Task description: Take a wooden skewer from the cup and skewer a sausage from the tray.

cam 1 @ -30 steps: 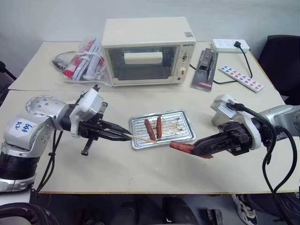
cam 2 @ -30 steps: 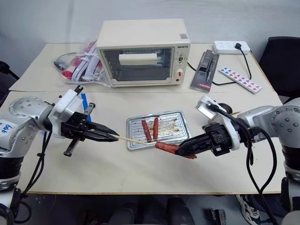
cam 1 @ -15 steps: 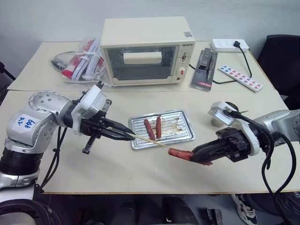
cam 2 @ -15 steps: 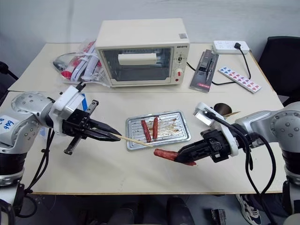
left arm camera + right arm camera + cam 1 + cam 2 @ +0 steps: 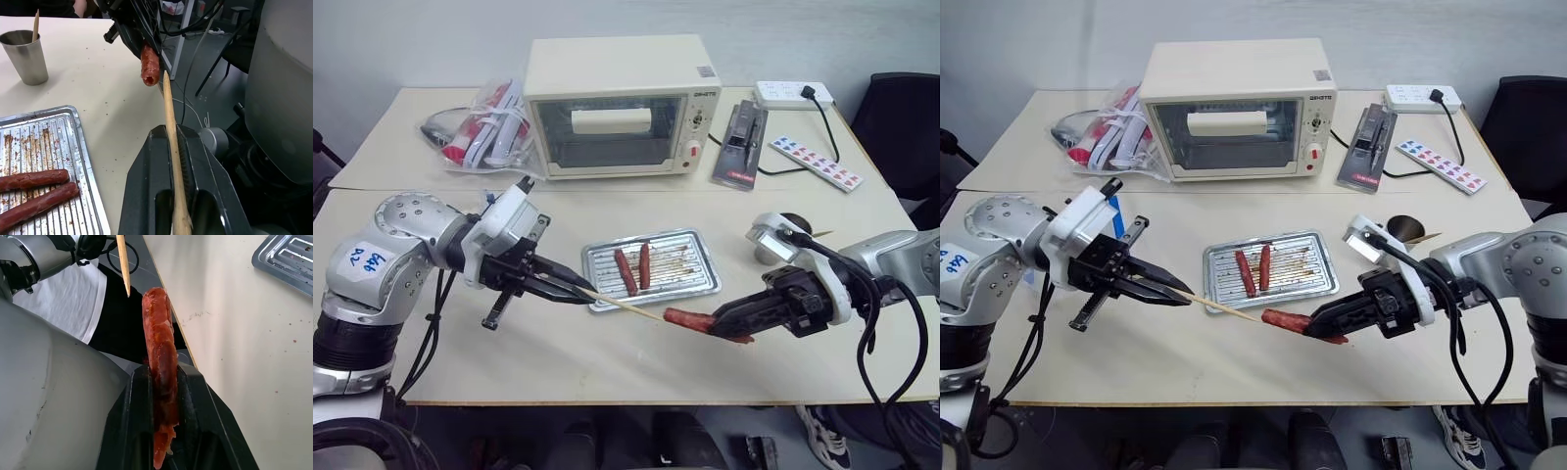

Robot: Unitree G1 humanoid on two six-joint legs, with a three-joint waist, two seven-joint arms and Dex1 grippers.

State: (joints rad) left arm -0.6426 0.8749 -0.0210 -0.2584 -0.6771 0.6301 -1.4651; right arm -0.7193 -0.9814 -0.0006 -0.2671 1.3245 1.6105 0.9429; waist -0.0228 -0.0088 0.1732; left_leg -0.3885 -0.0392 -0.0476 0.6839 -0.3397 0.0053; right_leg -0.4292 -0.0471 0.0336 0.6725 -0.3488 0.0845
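My left gripper (image 5: pixel 578 290) is shut on the wooden skewer (image 5: pixel 622 305), which points right and slightly down. My right gripper (image 5: pixel 722 323) is shut on a reddish-brown sausage (image 5: pixel 690 319), held level above the table with its free end toward the skewer. In the left wrist view the skewer (image 5: pixel 168 122) ends just beside the sausage (image 5: pixel 150 66); I cannot tell whether they touch. Two more sausages (image 5: pixel 634 268) lie in the silver tray (image 5: pixel 697 279) behind. The cup (image 5: pixel 1406 229) stands behind my right arm with another stick in it.
A cream toaster oven (image 5: pixel 622 103) stands at the back centre, with a plastic bag of packets (image 5: pixel 489 127) to its left. A black device (image 5: pixel 739 147), a power strip (image 5: pixel 793 93) and a patterned card (image 5: pixel 818 162) lie at the back right.
The skewer's tip has swung down and right, from over the tray's front rim to the sausage's end. The sausage in my right gripper sank slightly toward the table's front.
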